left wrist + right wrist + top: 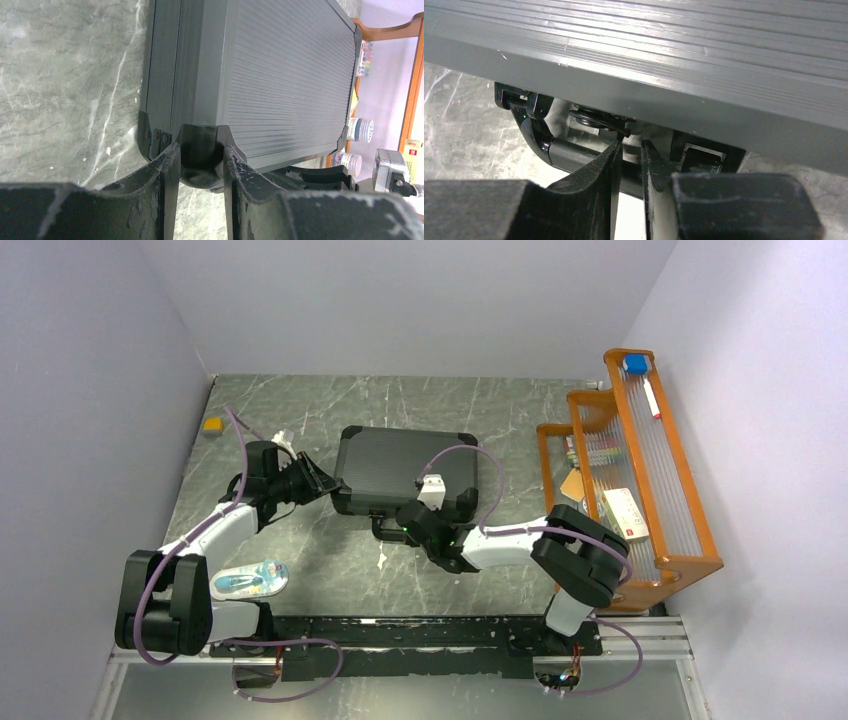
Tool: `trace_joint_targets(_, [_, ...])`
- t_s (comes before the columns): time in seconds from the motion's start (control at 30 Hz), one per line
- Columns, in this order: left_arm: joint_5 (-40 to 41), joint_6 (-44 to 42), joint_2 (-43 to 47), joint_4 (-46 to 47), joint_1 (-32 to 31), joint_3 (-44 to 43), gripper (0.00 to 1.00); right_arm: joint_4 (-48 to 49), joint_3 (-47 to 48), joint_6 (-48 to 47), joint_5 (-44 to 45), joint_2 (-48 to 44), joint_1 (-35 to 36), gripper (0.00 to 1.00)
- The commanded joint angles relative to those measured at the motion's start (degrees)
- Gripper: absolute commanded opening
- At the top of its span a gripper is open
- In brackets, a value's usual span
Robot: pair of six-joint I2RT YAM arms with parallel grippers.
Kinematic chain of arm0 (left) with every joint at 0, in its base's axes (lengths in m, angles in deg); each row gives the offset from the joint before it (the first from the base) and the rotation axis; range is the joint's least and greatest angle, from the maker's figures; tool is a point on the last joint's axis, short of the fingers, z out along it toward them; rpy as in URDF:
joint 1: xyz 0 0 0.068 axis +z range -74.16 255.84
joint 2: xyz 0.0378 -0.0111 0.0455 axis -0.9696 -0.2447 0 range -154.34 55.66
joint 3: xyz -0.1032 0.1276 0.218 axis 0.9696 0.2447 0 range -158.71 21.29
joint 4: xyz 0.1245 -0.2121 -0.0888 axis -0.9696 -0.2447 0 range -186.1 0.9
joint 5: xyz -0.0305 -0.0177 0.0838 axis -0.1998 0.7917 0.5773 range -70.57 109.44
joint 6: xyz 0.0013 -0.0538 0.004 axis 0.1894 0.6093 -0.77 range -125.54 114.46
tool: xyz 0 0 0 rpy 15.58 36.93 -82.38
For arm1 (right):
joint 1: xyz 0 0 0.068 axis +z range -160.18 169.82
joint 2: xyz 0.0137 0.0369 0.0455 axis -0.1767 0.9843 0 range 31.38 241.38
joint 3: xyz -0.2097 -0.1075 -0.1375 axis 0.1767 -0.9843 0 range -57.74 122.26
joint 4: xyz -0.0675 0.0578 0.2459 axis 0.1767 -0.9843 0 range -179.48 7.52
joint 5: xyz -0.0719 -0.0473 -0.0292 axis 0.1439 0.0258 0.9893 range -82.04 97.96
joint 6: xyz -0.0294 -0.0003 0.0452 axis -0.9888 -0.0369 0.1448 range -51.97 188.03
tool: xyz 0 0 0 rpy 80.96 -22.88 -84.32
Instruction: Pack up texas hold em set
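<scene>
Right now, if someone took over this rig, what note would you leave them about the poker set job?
Left hand: clamped on the case's near left corner.
Right hand: at the handle, fingers nearly together; grip unclear.
Case: lid shut, flat on the table.
Done: case closed; contents not visible.
Left: confirm the latches, which I cannot judge; check the small yellow object at the far left, unidentified.

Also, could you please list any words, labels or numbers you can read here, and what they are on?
None can be read in any view.
White box in the orange rack: red print, too small.
Jar label: blurred.
Blister pack: print too small.
Briefcase: no marking visible.
</scene>
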Motion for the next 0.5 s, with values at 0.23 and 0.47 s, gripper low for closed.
trace_joint_targets(0.23, [-0.1,-1.35,-2.64,-11.09,-2.35,3.21,0.28,2.51,-1.63,1.32,4.2,6.96,-0.05,0.13])
trace_joint_targets(0.47, [0.36,-1.2,-2.53,-11.88,-2.35,2.82,0.28,-1.08,-0.58,4.05,8.56,8.93,-0.08,0.02])
